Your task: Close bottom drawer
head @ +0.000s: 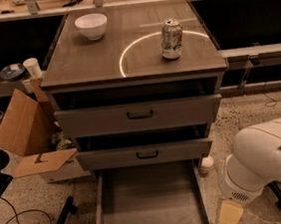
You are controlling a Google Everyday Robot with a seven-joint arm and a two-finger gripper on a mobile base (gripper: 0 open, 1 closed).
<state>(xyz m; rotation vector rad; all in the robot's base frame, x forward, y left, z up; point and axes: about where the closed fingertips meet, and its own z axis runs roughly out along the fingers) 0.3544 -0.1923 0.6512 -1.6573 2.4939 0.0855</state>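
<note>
**A:** What could spoil this, starting from the left?

**B:** The cardboard box (pixel 24 128) lies on the floor left of the cabinet. Its flap is near the drawer's left side but apart from it. I judge it harmless unless something nudges it inward.

**A:** And the drawer itself?

**B:** The bottom drawer (pixel 149 198) is pulled far out toward the near edge, and its tray is bare. Its front panel is cut off at the bottom of the view. An off-centre push could skew it on its rails and jam it.

**A:** Further right?

**B:** A small white pot (pixel 206 163) stands on the floor just beside the drawer's right side. The arm (pixel 268 158) could knock it over while swinging in.

**A:** The gripper?

**B:** The gripper (pixel 229 216) hangs low at the near right, beside the drawer's front corner and not in front of the panel. I cannot tell whether it is spread or pressed together. A push from there would likely slip off the corner.
</note>
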